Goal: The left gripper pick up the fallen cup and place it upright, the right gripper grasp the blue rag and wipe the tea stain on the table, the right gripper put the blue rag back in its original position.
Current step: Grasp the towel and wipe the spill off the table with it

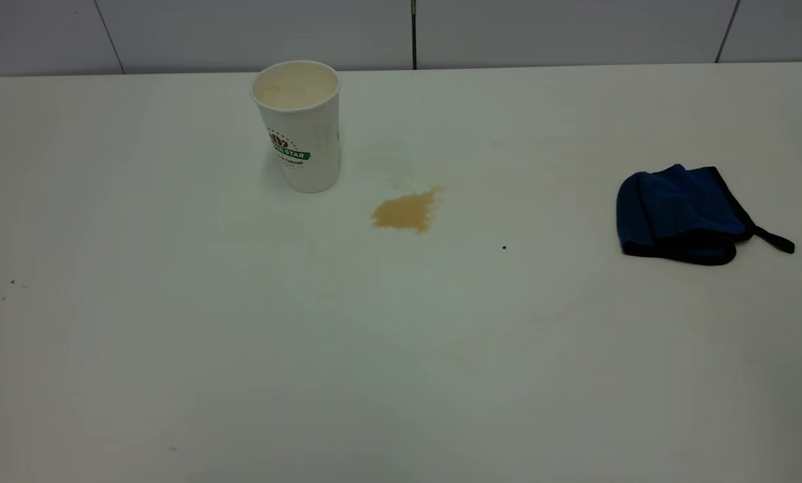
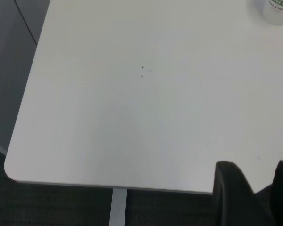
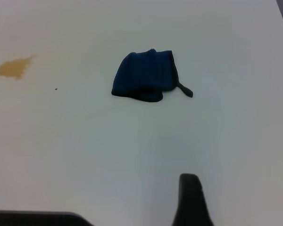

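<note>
The white cup [image 1: 300, 124] with its green logo stands upright on the table [image 1: 239, 335], back left of centre; its base also shows in the left wrist view as the cup [image 2: 277, 12]. The tan tea stain [image 1: 406, 211] lies just right of the cup. The blue rag [image 1: 682, 215] lies folded at the right, its loop tag pointing right. My left gripper [image 2: 258, 167] hovers partly open over the table's near left corner, far from the cup. My right gripper [image 3: 141, 209] is open and empty, short of the blue rag [image 3: 144, 75], with one finger [image 3: 191, 197] showing. Neither arm appears in the exterior view.
A grey panelled wall [image 1: 401, 30] runs behind the table's far edge. The table's rounded corner [image 2: 12, 172] and the dark floor below it show in the left wrist view. A few tiny dark specks [image 1: 504, 247] dot the tabletop.
</note>
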Available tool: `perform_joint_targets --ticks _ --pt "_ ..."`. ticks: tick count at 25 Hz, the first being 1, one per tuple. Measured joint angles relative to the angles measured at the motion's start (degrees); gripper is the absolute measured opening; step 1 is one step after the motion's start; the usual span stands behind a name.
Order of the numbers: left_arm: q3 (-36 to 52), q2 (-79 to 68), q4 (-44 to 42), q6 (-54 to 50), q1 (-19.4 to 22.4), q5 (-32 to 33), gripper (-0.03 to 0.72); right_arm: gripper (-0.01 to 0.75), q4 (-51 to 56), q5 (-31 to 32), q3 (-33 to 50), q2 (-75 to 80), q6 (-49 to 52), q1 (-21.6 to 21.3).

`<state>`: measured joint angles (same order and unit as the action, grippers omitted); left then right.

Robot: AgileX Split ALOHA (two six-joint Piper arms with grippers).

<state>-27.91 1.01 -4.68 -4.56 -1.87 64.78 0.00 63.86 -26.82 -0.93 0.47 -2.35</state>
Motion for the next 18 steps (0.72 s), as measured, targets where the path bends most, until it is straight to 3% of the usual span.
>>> perform_joint_targets --ticks 14,18 --pt "0.0 0.0 0.0 0.0 0.0 0.0 0.237 0.563 -1.6 0.0 0.0 0.0 0.0 0.0" --pt "0.0 0.0 0.0 0.0 0.0 0.0 0.237 0.583 -1.8 0.1 -3.6 2.9 -0.5 0.0"
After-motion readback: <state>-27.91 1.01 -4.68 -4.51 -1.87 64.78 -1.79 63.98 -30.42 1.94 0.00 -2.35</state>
